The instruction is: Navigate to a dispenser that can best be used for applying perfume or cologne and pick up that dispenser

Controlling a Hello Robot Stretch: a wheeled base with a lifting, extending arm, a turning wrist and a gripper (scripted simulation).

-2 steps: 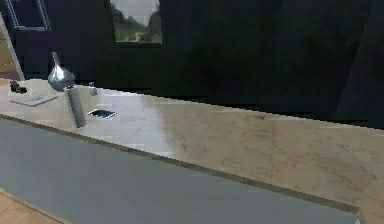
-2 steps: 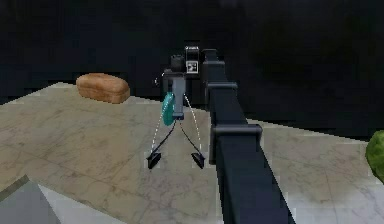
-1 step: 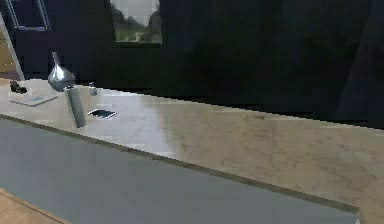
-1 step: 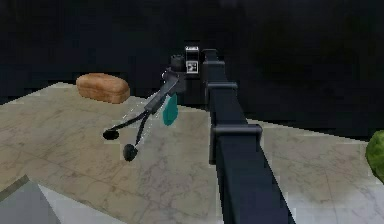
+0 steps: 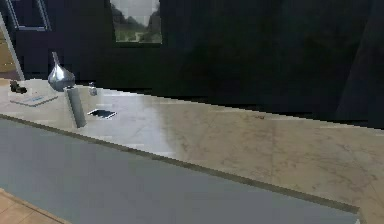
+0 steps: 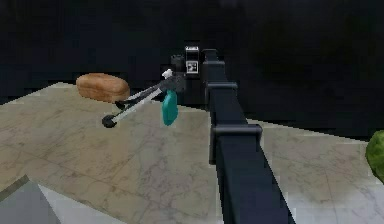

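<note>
My gripper (image 6: 111, 121) reaches out over a marble countertop (image 6: 90, 160) in the arm side view, its thin fingers (image 6: 135, 106) slanting down to the left from the dark arm (image 6: 235, 140). A small teal dispenser-like thing (image 6: 170, 107) shows just below the gripper's body, near the root of the fingers, with the countertop behind it. I cannot tell whether the gripper holds it. In the forward view the same kind of marble counter (image 5: 230, 135) runs across the picture.
A brown bread loaf (image 6: 100, 87) lies on the counter beyond the fingers. A green round thing (image 6: 378, 155) sits at the arm side view's right edge. At the forward view's left stand a grey flask (image 5: 60, 73), a grey upright piece (image 5: 75, 105) and a dark flat slab (image 5: 102, 113).
</note>
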